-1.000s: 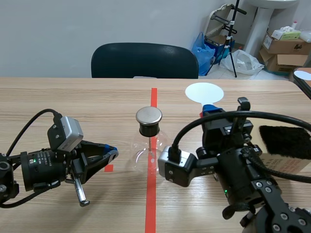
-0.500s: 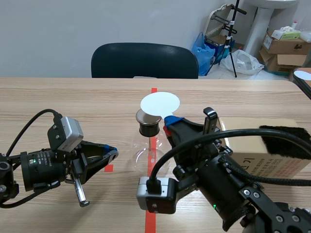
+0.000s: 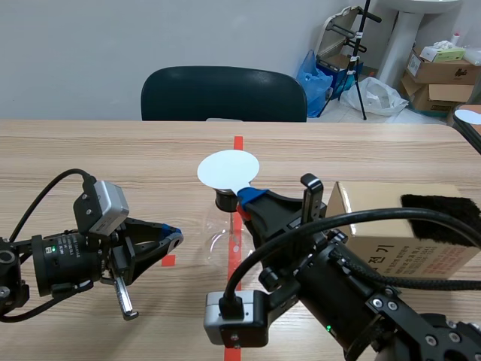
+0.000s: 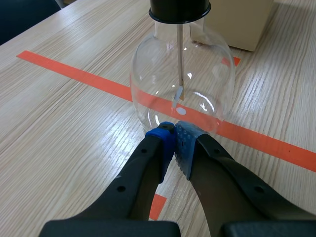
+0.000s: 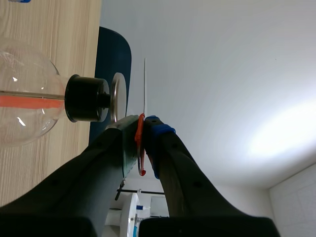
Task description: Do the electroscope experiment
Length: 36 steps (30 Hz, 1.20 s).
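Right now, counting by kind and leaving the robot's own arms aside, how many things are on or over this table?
1 glass flask electroscope
1 white disc, held over the flask by the right gripper
1 cardboard box
1 black cloth, lying on the box
Total: 4

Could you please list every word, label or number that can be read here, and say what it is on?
"전기": on the front of the cardboard box, partly covered, so the reading is uncertain.
Smaller print beneath it: too small to read.
Labels on the background boxes: too blurred to read.
No text on the flask or white disc.
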### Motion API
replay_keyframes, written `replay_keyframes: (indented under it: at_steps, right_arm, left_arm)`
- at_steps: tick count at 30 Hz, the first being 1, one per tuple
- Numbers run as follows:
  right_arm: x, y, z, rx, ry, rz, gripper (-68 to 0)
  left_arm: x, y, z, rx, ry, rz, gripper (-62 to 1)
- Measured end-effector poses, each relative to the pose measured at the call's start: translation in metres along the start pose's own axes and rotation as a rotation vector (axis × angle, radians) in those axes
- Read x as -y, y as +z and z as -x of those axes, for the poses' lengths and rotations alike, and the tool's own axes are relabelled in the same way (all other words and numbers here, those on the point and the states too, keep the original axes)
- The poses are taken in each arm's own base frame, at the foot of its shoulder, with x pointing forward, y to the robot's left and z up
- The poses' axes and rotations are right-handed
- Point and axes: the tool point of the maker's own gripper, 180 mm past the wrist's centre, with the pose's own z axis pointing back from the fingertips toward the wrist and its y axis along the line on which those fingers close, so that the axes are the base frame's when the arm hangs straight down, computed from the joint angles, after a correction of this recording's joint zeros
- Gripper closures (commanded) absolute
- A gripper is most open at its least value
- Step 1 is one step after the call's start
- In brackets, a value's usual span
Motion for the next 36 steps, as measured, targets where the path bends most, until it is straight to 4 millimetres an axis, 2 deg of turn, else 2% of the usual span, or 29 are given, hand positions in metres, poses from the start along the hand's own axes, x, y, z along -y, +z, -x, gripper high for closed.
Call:
replay_keyframes:
  at_steps: [24, 30, 36]
  right_arm:
    - [0.000, 0.000, 0.001, -0.006, 0.000, 0.000, -0.9]
    - [0.000, 0.001, 0.014, -0.077, 0.000, 0.000, -0.9]
    - [0.000, 0.004, 0.037, -0.205, -0.001, 0.000, -0.9]
  left_arm:
    - [0.000, 0.000, 0.000, 0.000, 0.000, 0.000, -3.0]
    - [0.000, 0.000, 0.000, 0.000, 0.000, 0.000, -3.0]
    - [0.000, 0.000, 0.000, 0.000, 0.000, 0.000, -3.0]
